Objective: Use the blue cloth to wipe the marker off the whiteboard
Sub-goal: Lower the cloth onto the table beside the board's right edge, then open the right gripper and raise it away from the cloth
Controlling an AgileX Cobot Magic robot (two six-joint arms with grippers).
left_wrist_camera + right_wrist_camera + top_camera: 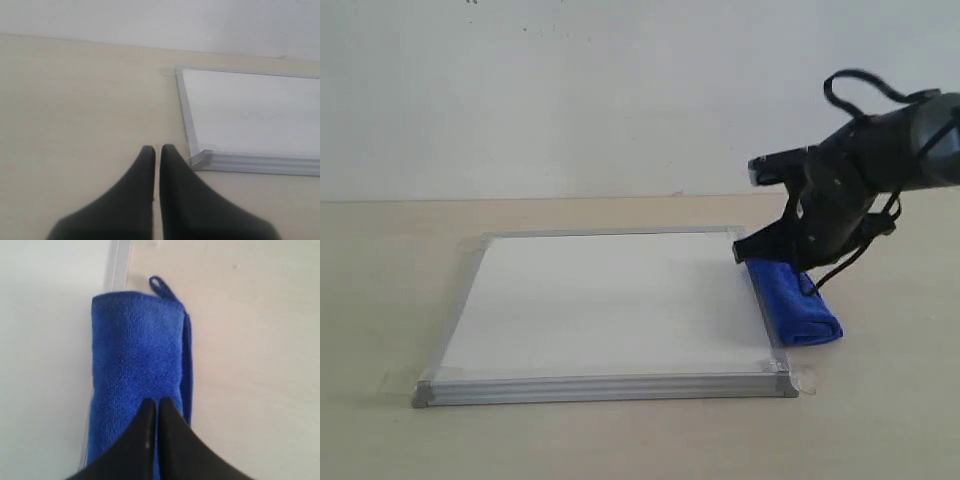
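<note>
Left claw: tips together, nothing in them, hanging over bare table just beside the near corner of the whiteboard. The board lies flat mid-table. I can't make out any red marker lines on it; the surface reads blank in every view. The blue cloth lies rolled along the board's right edge, partly lapping onto the frame. Right claw: above the cloth's far end, tips drawn together clear of the pile. No fold is caught between them. Step, as I judge it: cloth let go beside the wiped board, right claw withdrawing. Next move needs only the right claw drawn back the rest of the way, leaving the cloth where it lies.
</note>
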